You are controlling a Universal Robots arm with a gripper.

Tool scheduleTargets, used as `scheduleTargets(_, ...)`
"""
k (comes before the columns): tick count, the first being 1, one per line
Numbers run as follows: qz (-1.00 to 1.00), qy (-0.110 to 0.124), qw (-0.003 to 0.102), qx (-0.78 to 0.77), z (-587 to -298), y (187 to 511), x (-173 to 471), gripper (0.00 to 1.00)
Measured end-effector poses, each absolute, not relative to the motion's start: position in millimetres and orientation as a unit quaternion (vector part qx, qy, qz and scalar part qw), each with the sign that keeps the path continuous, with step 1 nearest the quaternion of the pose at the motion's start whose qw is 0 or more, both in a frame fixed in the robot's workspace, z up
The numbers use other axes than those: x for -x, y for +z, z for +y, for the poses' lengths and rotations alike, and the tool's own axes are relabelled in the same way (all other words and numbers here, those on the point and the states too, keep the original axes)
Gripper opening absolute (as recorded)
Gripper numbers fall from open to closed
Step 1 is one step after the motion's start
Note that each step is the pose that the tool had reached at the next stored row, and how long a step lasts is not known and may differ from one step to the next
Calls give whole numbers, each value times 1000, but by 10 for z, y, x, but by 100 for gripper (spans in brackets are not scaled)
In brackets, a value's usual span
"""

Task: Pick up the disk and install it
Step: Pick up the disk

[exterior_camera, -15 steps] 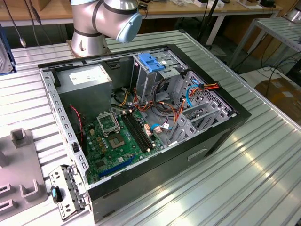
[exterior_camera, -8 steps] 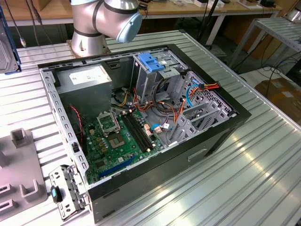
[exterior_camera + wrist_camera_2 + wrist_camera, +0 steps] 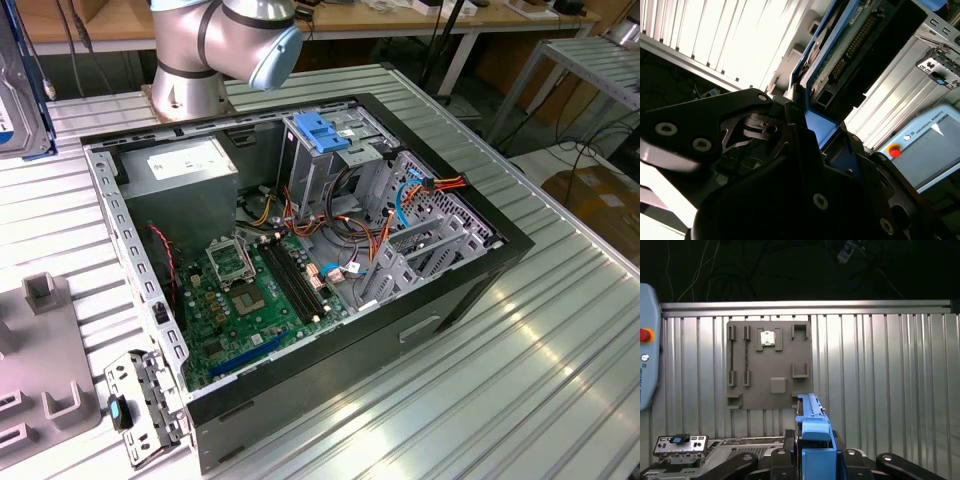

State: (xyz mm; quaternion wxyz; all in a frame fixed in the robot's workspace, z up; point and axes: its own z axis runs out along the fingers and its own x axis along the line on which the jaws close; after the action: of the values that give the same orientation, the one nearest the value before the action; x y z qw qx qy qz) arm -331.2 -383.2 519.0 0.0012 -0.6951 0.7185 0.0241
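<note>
Holding the disk (image 3: 811, 415) by one end, the gripper (image 3: 812, 460) is closed on it, and the rest of the disk stands out beyond the black fingers. We see it carried over the table (image 3: 880, 370), close to the grey plate (image 3: 770, 365) that lies by the table's edge. It is not yet in the case (image 3: 470, 290), which sits mid-table with its side open.

We judge the step to be the carry. It would go best with the clamp firm and even, the disk square to the jaws, and the travel smooth, since the smooth plastic rail (image 3: 815, 432) could slip on metal fingers.

The disk is a flat slab with blue plastic along its edge. In the second wrist view its end shows a green board and a row of connector pins. The table is ribbed, bright aluminium. The plate is matt grey with raised blocks. The cage (image 3: 325, 135) in the case is thin pressed steel under a blue plastic top.
</note>
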Motion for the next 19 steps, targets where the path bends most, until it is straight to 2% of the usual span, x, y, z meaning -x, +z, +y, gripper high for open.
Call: scheduleTargets(19, 718, 24, 1, 695, -3978, 5187, 3250, 37)
